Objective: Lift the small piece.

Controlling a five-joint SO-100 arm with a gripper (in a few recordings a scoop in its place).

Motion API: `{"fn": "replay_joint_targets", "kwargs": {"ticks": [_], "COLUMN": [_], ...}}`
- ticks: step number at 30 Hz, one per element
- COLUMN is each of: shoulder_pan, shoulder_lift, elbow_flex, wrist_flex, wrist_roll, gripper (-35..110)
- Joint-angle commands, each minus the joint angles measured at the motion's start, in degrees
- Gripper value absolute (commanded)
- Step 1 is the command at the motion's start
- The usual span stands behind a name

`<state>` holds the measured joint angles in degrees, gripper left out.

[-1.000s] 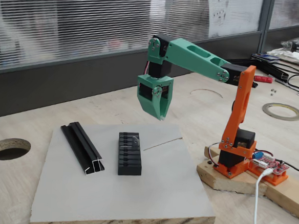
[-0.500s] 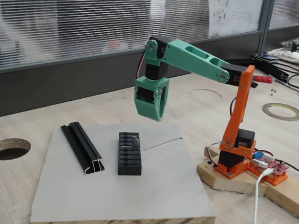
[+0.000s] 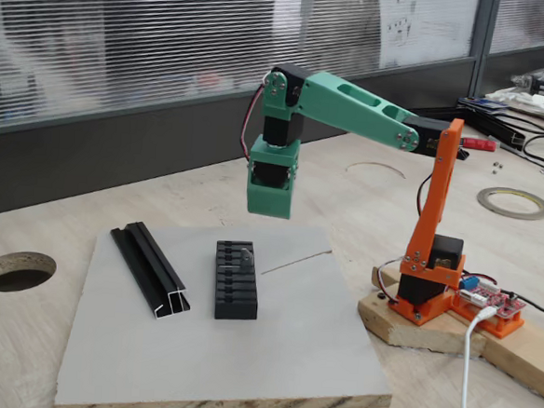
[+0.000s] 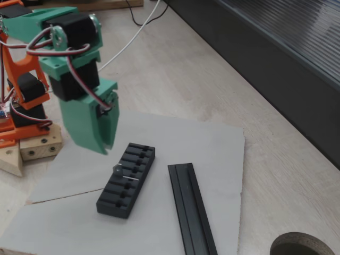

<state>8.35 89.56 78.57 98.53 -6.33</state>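
The small piece (image 3: 243,251) is a tiny thin silvery bit lying on the far end of the black ribbed block (image 3: 237,281); in the other fixed view the small piece (image 4: 127,176) rests across the ribs of that block (image 4: 126,180). My green gripper (image 3: 268,209) hangs in the air above and a little behind the block's far end, pointing down. The same gripper (image 4: 104,149) has its tips just clear of the block's far end. The jaws look shut, with nothing between them. A long black rail (image 3: 151,270) lies beside the block.
Block and rail lie on a grey board (image 3: 290,345) on the wooden table. A round hole (image 3: 15,270) opens at the left. The arm's orange base (image 3: 431,271) stands on a wooden block at the right, with cables and a tape roll (image 3: 513,202) behind.
The gripper has shifted slightly left and its wrist has rolled, so the broad side now faces the camera. Block, small piece and rail have not moved.
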Motion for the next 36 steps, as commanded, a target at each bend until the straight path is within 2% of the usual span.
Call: {"fn": "replay_joint_targets", "kwargs": {"ticks": [1,5,14,27,36], "shoulder_pan": [-3.2,-6.2,-5.5,-6.0,-6.3], "shoulder_lift": [1.1,0.4,-4.0,-3.5,-3.5], "elbow_flex": [-0.7,-0.7,-0.4,0.1,-0.7], "wrist_flex": [0.3,-0.6,-15.2,-14.7,-5.3], "wrist_roll": [-1.7,-1.7,-0.8,-1.3,-1.6], "gripper": [4,4,4,4,4]}}
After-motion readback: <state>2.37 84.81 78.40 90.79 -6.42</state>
